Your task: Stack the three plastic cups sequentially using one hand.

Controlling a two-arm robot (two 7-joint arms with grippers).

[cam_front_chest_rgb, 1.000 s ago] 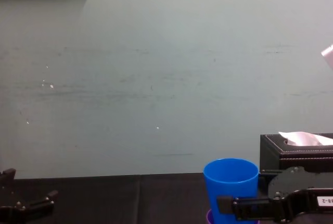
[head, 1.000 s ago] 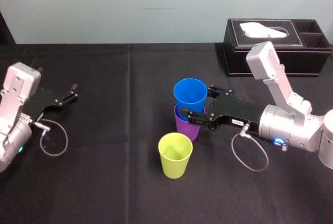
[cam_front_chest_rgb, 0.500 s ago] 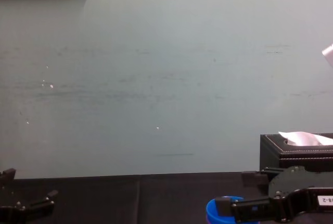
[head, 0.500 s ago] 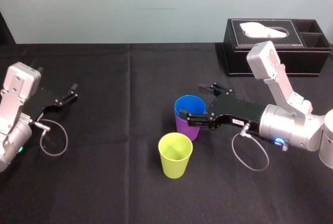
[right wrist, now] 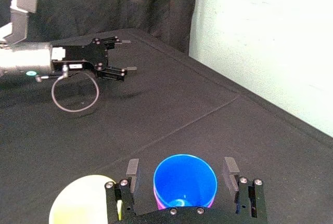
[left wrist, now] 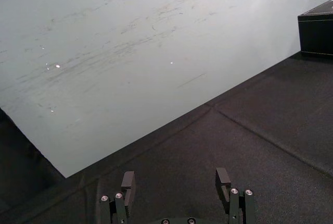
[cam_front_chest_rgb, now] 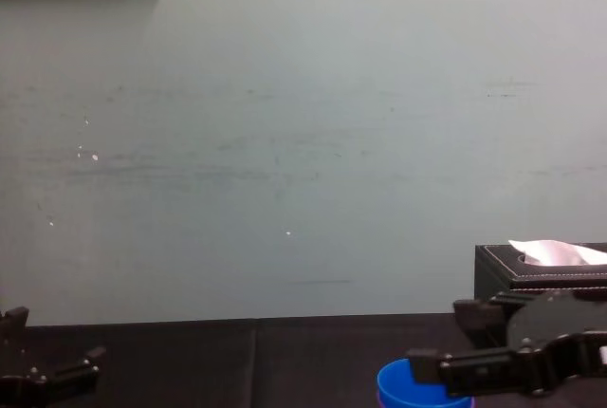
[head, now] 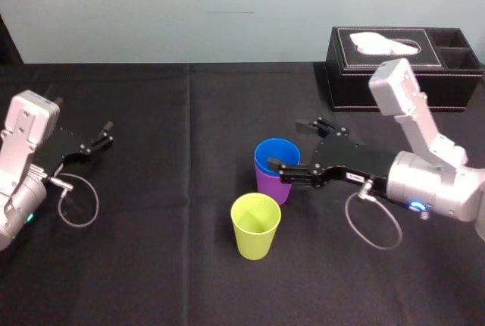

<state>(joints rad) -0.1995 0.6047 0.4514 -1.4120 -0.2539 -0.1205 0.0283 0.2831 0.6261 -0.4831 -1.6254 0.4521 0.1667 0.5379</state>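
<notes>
Head view: blue cup [head: 275,152] inside half-hidden purple cup [head: 269,188], right end effector [head: 286,144] wide around both.

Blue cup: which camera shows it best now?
Head view: the blue cup shows clearest, nested in the purple cup, right gripper fingers apart either side. Right wrist view looks down into it; chest view shows its rim at the bottom edge. Left gripper sits far left.

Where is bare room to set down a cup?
Bare: the cloth between the left gripper and the green cup, and the back strip left of the box. Crowded: blue cup in purple cup, right gripper at it.
</notes>
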